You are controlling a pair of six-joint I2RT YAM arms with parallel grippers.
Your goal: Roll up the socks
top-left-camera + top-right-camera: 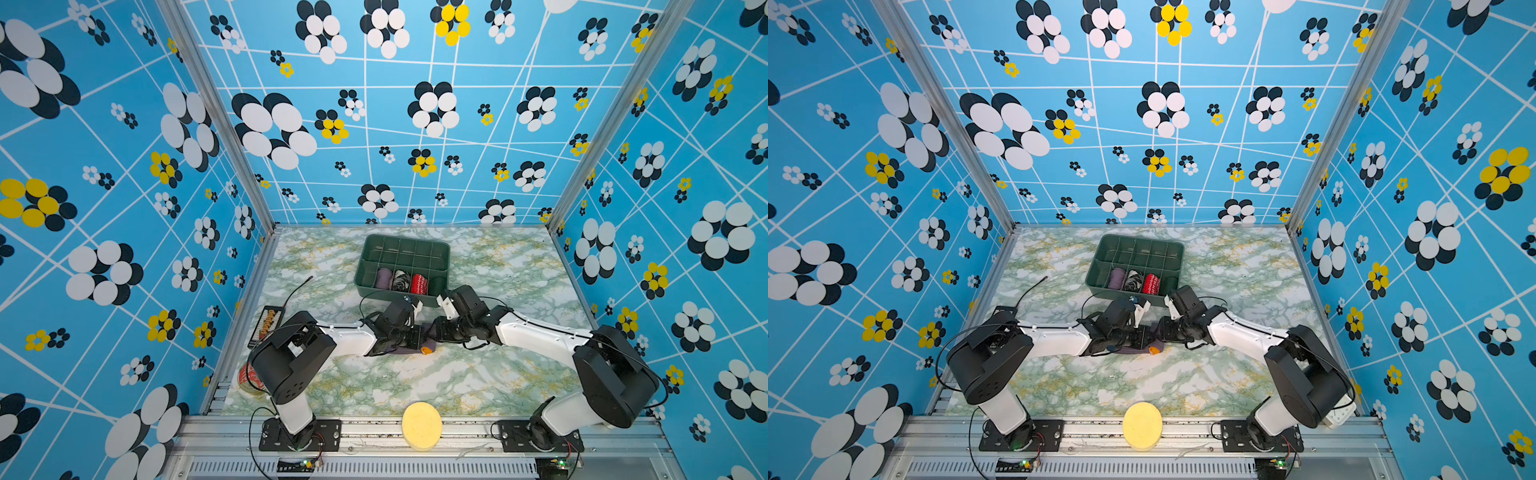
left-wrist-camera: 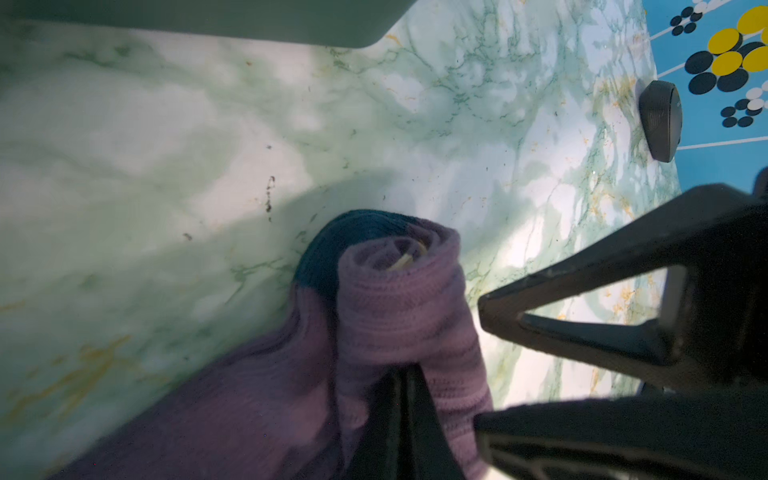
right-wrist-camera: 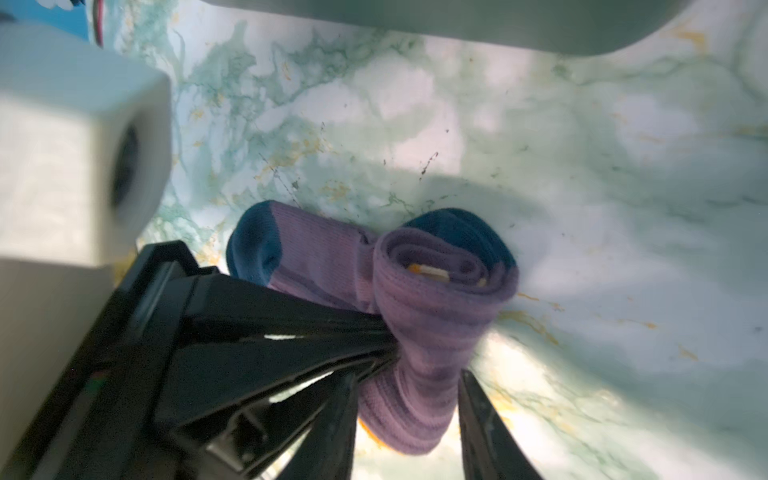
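Note:
The socks lie mid-table between the two arms, purple ribbed knit, partly rolled, with an orange cuff showing at the near end. In the wrist views the socks show a coiled end and dark blue toe parts. My left gripper is shut, pinching a fold of the purple fabric. My right gripper stands open, its two fingers on either side of the roll's lower part. In the right wrist view the left gripper meets the roll from the side.
A green divided bin stands just behind the grippers, holding a purple roll, a black-and-white bundle and a red bundle. A yellow round pad lies on the front rail. An abacus and a red tin sit at the left edge.

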